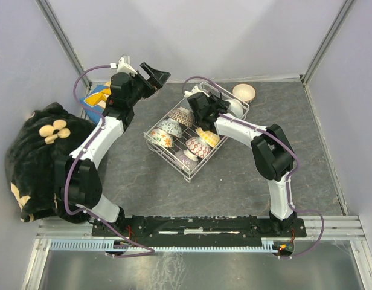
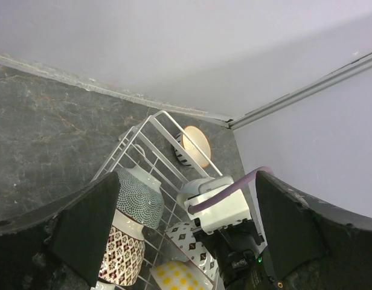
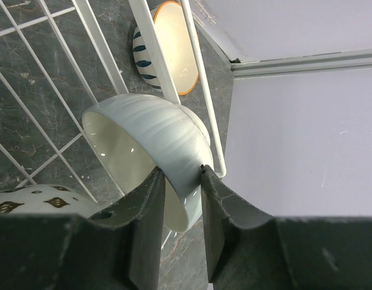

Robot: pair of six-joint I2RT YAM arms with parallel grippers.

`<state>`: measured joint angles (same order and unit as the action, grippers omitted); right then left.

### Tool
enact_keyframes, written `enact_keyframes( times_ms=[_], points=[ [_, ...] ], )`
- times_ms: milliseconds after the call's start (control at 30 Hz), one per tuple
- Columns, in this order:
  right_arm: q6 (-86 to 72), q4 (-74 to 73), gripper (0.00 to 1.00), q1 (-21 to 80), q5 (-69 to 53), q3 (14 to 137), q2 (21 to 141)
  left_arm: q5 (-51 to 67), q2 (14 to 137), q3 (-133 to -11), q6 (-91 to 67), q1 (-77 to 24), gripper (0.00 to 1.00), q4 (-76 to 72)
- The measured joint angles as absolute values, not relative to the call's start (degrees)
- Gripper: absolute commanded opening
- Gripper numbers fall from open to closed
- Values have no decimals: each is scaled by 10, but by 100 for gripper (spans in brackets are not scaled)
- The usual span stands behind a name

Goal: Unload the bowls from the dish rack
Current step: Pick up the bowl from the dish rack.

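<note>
My right pincer pinched the pale bowl by its rim, one finger inside, one outside, because it stood tilted on edge in a far corner of the rack; my left pincer hung open.

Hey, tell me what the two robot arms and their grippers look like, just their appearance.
The left arm and right arm both have white link shells with black joint housings. A purple cable runs along each. The left gripper and right gripper each have two flat, dark matte fingers tapering toward the tips. I can't make out any markings.
</note>
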<state>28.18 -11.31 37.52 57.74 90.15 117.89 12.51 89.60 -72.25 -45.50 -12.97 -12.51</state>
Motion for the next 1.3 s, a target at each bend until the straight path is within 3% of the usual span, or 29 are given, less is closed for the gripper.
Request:
enact_keyframes(
  times_ms=[600,1000,1300],
  points=[
    [335,-18,45,373,601,863,1179,125,879,-712,-455,-126,99,-130],
    [363,35,34,372,603,840,1177,125,879,-710,-455,-126,99,-130],
    [388,56,33,367,604,829,1176,125,879,-710,-455,-126,99,-134]
  ],
)
